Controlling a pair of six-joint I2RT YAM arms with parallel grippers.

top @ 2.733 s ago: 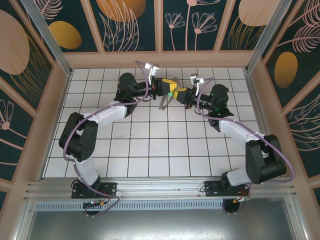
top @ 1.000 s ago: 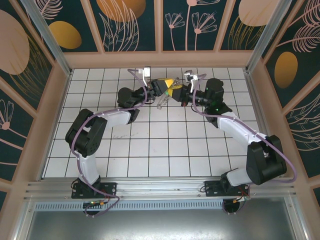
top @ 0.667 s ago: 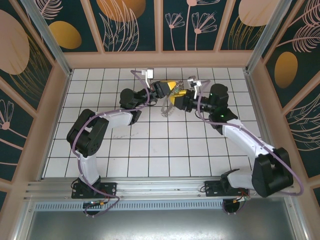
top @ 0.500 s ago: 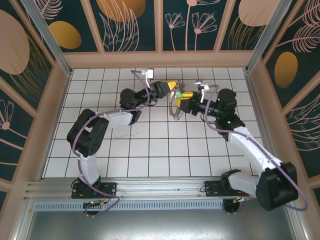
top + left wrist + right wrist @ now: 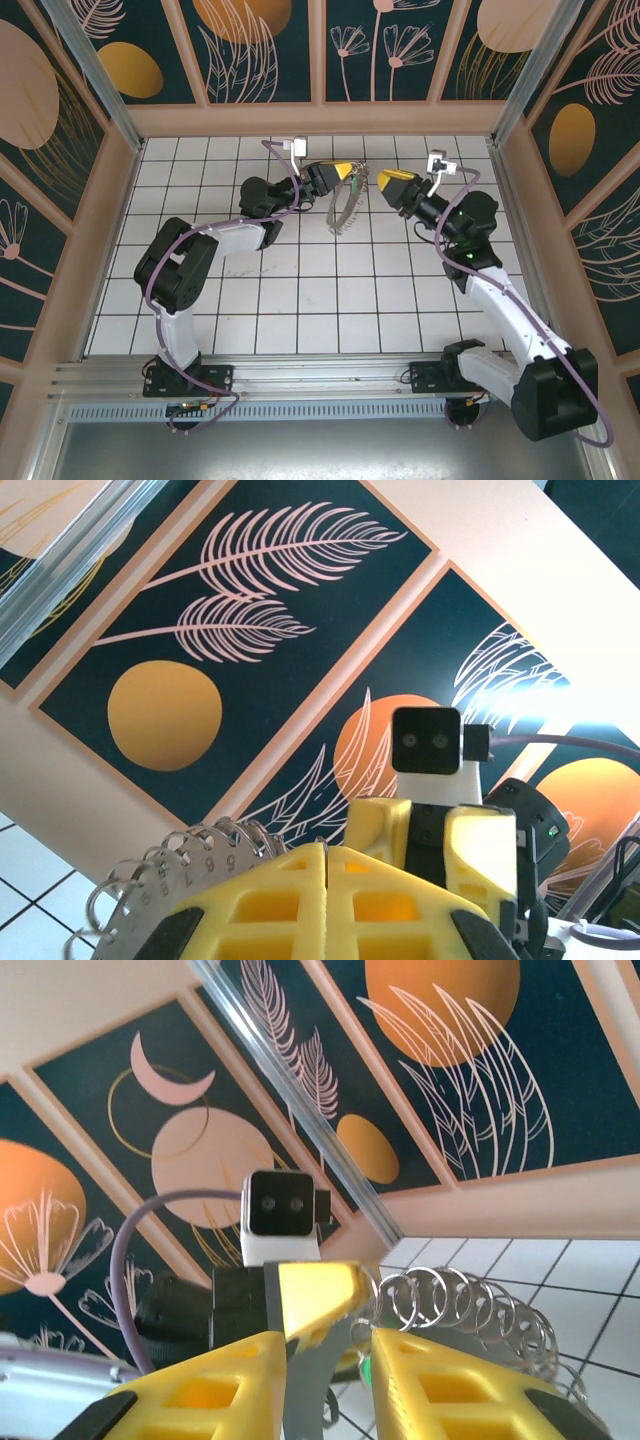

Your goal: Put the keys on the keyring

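The left end effector (image 5: 348,169) reaches over the far part of the white-tiled desk (image 5: 300,290) with its yellow fingers (image 5: 270,900) pressed together, pinching the keyring (image 5: 343,207). The ring hangs from the fingertips as a narrow loop fringed with small silvery pieces; whether its lower end touches the desk cannot be told. In the left wrist view the silvery numbered tabs fan out just to the left of the closed fingers. The right end effector (image 5: 384,178) faces it from the right, near the ring but apart from it, its two yellow fingers spread with an open gap between them and nothing gripped. Through that gap the right wrist view shows a small bright green key head (image 5: 369,1367) just below the left end effector's fingertip, beside the row of little rings; its blade is hidden.
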